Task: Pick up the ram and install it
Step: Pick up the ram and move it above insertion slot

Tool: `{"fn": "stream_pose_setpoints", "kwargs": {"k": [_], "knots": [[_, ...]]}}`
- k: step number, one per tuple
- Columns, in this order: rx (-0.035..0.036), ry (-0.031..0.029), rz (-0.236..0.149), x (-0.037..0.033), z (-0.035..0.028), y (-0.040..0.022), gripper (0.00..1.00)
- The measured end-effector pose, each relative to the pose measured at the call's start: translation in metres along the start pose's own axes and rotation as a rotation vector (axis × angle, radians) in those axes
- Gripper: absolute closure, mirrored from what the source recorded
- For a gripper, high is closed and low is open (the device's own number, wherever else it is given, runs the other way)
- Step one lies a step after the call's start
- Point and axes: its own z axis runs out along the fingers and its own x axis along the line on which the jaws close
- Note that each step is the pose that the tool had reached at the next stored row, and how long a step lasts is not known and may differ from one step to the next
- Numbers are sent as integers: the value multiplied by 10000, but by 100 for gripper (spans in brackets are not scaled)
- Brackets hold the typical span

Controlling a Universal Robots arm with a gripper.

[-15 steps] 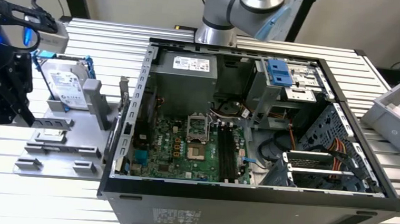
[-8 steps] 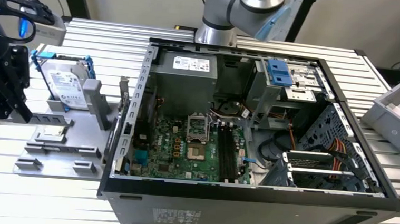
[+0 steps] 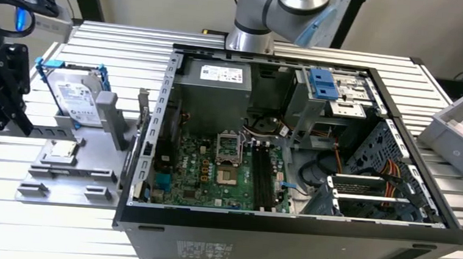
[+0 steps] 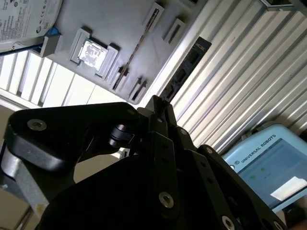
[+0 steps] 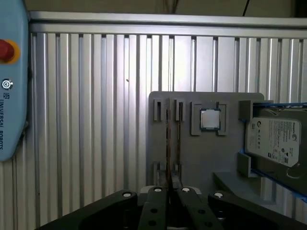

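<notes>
One ram (image 5: 168, 139) is a thin dark stick standing on edge in the slotted holders of a grey fixture plate (image 5: 206, 158). In the second wrist view that ram (image 4: 136, 48) runs as a narrow line across the same plate (image 4: 120, 24). My gripper (image 5: 170, 190) hangs well above the plate, roughly in line with the stick, its black fingers (image 5: 157, 194) closed on another thin dark ram stick. The second wrist view shows the gripper (image 4: 160, 103) shut too. In the exterior view, the open computer case (image 3: 290, 231) shows the motherboard's black slots (image 3: 262, 177).
On the fixture plate (image 3: 91, 156) also sit a square silver chip (image 5: 209, 119) and a hard drive in a blue frame (image 5: 273, 141). A blue teach pendant (image 5: 12, 96) lies on the ribbed aluminium table (image 5: 96, 120). A grey bin (image 3: 460, 136) stands at the exterior view's right.
</notes>
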Motion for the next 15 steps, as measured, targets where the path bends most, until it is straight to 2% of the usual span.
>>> {"fn": "stream_pose_setpoints", "kwargs": {"k": [11, 15], "knots": [[-1, 0, 0, -5, -159, 3, 100], [3, -3, -1, -6, -181, 3, 100]]}}
